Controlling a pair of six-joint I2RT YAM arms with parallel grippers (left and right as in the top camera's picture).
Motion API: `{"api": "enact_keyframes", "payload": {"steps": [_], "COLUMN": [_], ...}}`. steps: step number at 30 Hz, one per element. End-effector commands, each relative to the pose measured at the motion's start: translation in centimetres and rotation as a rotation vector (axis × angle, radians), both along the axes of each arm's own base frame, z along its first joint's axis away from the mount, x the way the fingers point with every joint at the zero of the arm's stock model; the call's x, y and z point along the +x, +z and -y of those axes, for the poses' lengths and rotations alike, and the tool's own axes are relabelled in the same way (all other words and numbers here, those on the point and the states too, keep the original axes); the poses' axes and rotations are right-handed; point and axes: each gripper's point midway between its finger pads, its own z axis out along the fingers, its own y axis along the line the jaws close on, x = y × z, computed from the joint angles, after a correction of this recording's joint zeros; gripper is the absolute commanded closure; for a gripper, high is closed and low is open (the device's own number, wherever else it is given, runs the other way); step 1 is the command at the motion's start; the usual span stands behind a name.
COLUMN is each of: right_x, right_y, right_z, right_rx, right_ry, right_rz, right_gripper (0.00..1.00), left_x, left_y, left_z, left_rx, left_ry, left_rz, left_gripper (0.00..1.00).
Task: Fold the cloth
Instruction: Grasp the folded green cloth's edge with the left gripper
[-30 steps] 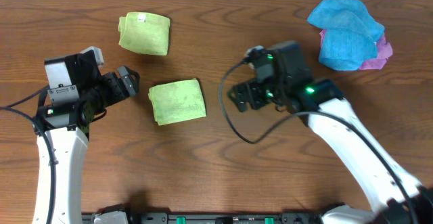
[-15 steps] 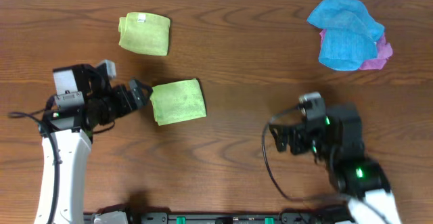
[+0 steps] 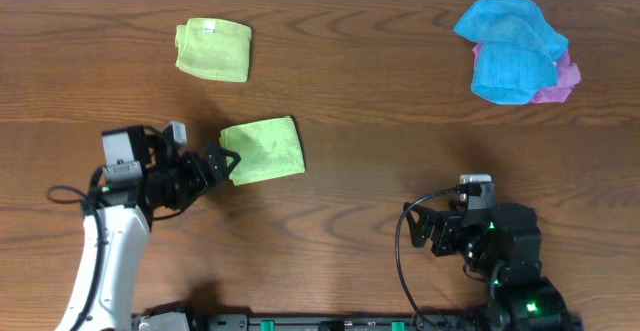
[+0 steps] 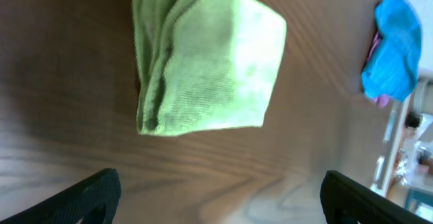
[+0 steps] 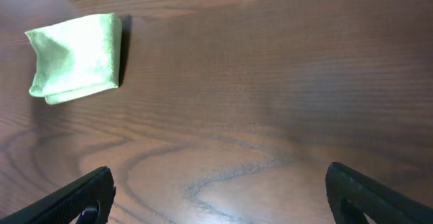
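Left claw (image 3: 222,161) sits low over the bench (image 3: 380,121), its jaws spread wide and holding nothing. In the left wrist view its two dark fingers (image 4: 95,195) stand at the bottom corners with bare wood between them. The right claw (image 3: 425,233) hangs near the front edge, well apart from every cloth, likewise wide open and empty.

A crumpled blue cloth (image 3: 510,46) is heaped at the far right corner. The folded green cloth (image 3: 262,149) lies flat near the middle of the bench, just beside the left claw's tips and ahead of them. Its layered edges face that claw. A second green cloth (image 3: 212,49), also folded, rests farther back on the left with a small white tag (image 3: 209,27) on top. A pink cloth (image 3: 563,79) peeks out from under the blue one.
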Motion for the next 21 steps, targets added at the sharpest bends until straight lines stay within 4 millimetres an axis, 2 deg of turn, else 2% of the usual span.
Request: {"api": "enact_keyframes", "payload": {"steps": [1,12,21], "right_x": [-0.2,-0.6,-0.6], "right_y": [-0.3,-0.8,-0.8], "right_z": [0.1,0.2,0.2], "right_rx": [0.024,0.019,0.019], "right_ry": [-0.025,-0.025,-0.026], "right_rz": [-0.021,-0.050,-0.050], "right_gripper": [0.01,0.01,0.01], "left_x": [-1.0,-1.2,-1.1], "left_y": [-1.8,-5.2,-6.5], "left_z": [0.5,-0.1,-0.9], "left_rx": [-0.071,-0.118,-0.091], "left_ry": [0.065,0.231,0.284], "left_rz": [-0.061,-0.063,-0.060], "left_gripper": [0.05,0.05,0.05]}}
